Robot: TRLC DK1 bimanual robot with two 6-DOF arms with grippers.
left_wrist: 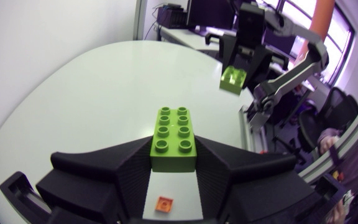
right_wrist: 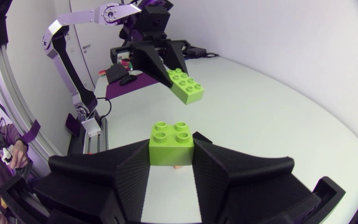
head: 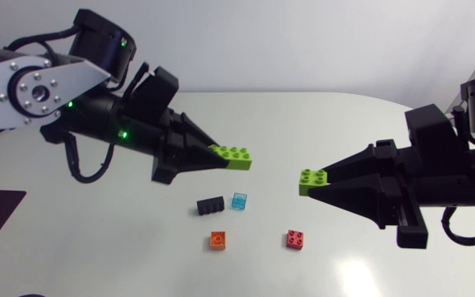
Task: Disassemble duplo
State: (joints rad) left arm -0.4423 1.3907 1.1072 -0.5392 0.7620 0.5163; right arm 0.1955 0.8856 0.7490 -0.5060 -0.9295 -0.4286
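Left jaws grip long brick, right jaws square brick — well apart.

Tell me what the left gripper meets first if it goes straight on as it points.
Probably the white table top, met by the long lime-green plastic brick that the left gripper holds. Nothing shows between them, though heights are unclear.

Setting: robotics lab. Evidence: white worktop; left arm at frame left, right arm at frame right.
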